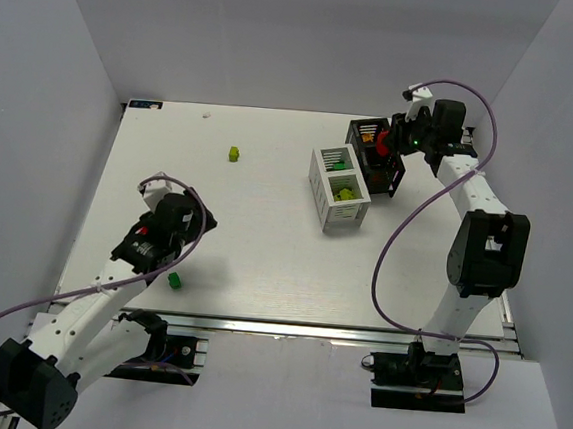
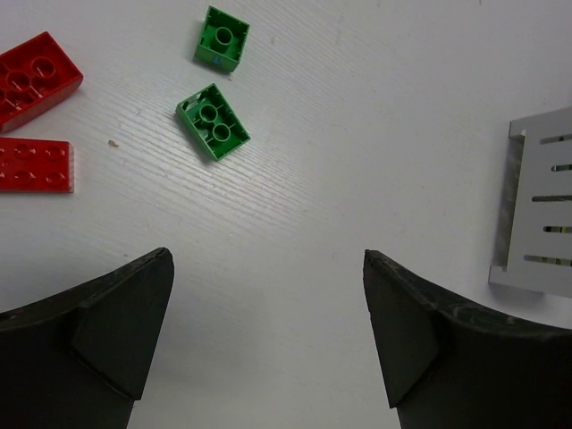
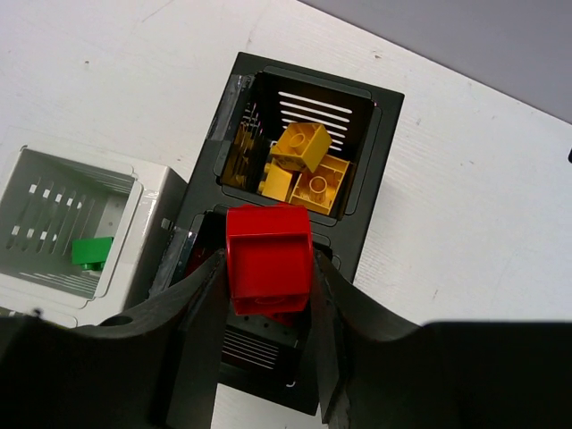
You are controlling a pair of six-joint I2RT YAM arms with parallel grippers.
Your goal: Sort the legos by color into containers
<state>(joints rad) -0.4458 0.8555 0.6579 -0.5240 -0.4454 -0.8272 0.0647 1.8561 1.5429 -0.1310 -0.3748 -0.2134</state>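
Right wrist view: the right gripper [image 3: 268,279] clenches a red brick [image 3: 268,243] over the black bin [image 3: 381,152] by the table's far edge. Toward the near left corner, the left gripper [image 2: 266,295] gapes, released, near green bricks [image 2: 213,121].

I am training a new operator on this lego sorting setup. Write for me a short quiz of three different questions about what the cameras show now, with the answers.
1. True or false: the right jaws hold a green brick.
2. In the right wrist view, the upper compartment of the black bin holds bricks of which colour? A green, B orange-yellow, C red.
3. Fill in: in the left wrist view, ___ green bricks lie on the table ahead of the open left jaws.

Key
1. False: they are shut on a red brick.
2. B: the orange-yellow bricks.
3. Two.
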